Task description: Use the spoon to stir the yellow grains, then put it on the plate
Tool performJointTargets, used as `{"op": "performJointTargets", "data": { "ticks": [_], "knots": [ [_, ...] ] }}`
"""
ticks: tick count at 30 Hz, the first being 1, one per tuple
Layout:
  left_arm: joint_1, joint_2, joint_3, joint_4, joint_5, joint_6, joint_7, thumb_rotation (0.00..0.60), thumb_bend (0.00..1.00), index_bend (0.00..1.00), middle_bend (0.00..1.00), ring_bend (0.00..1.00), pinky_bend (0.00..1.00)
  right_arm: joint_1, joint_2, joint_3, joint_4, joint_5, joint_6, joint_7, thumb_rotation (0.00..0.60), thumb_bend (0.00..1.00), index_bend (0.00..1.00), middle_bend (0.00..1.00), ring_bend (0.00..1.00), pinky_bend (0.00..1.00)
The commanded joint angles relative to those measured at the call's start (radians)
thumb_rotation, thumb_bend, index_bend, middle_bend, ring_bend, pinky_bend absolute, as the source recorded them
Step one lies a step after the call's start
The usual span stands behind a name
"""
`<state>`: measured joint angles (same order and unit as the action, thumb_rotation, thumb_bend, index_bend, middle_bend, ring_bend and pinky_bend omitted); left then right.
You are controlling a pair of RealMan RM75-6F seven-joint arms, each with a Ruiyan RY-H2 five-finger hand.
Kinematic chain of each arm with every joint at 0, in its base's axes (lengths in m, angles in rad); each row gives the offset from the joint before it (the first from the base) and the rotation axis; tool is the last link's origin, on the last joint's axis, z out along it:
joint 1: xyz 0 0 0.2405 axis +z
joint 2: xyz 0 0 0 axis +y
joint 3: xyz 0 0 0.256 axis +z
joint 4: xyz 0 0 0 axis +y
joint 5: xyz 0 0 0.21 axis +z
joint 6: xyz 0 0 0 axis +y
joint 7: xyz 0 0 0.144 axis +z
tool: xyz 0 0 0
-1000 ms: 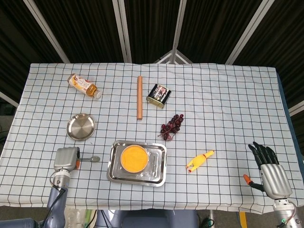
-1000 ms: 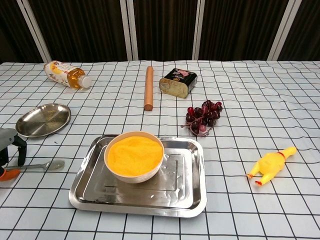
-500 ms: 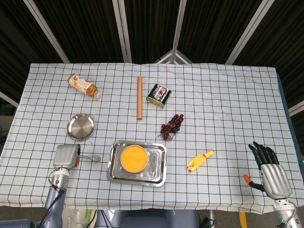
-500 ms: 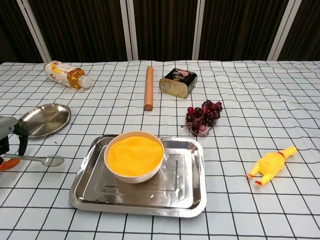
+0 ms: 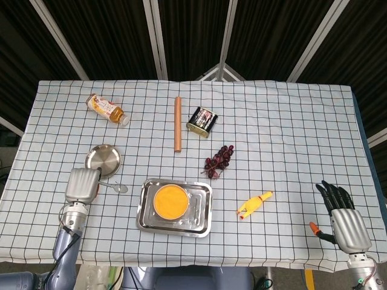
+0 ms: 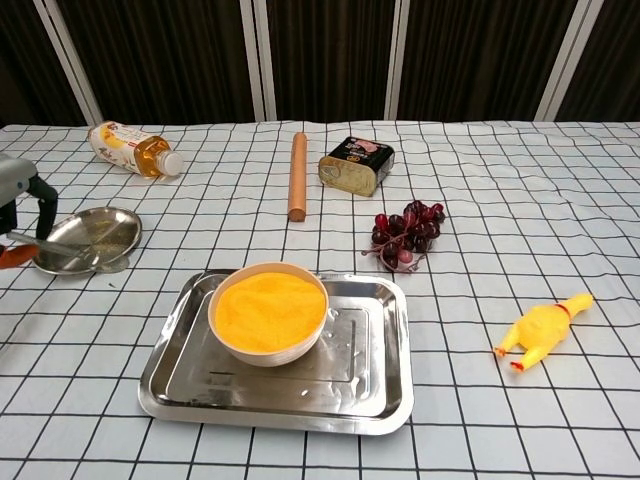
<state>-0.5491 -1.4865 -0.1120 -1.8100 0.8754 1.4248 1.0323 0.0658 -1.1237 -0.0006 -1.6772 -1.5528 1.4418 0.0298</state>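
- Holding the spoon (image 6: 75, 253) in the left hand (image 5: 81, 184), fingers (image 6: 40, 195) closed on its metal handle end; the spoon is clear of the table (image 5: 272, 133).
- Spoon's long axis runs roughly level, bowl end pointing away from the fingers toward the robot's right. In the chest view the bowl end overlaps the near rim of the plate (image 6: 90, 235); whether it touches, cannot tell.
- Bowl of yellow grains (image 6: 268, 310) lies further to the right of the fingers and nearer the robot, seated in the steel tray (image 6: 380, 390). Judgement: the next move is to carry the spoon rightward to that bowl.
- Right hand (image 5: 344, 220) well apart, fingers spread, holding nothing; left hand is far nearer.
- Materials: spoon thin polished metal; plate shallow, round, steel; grains fine, heaped level, surface smooth and apparently unstirred.
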Motion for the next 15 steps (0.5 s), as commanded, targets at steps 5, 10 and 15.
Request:
{"op": "performJointTargets", "data": {
  "ticks": [5, 10, 15],
  "knots": [
    [-0.120, -0.020, -0.078, -0.059, -0.023, -0.002, 0.181, 0.600, 0.59, 0.79, 1.00, 1.00, 1.00, 0.000, 0.002, 0.004, -0.001, 0.008, -0.002, 0.010, 0.600, 0.32, 0.00, 0.00, 0.00, 0.00],
    [-0.207, -0.050, -0.096, -0.065, -0.022, -0.020, 0.312, 0.600, 0.59, 0.79, 1.00, 1.00, 1.00, 0.002, 0.005, 0.006, -0.003, 0.019, -0.010, 0.024, 0.600, 0.32, 0.00, 0.00, 0.00, 0.00],
    [-0.283, -0.087, -0.078, -0.049, 0.004, -0.049, 0.421, 0.600, 0.59, 0.79, 1.00, 1.00, 1.00, 0.004, 0.009, 0.007, -0.005, 0.021, -0.015, 0.036, 0.600, 0.32, 0.00, 0.00, 0.00, 0.00]
  ]
}}
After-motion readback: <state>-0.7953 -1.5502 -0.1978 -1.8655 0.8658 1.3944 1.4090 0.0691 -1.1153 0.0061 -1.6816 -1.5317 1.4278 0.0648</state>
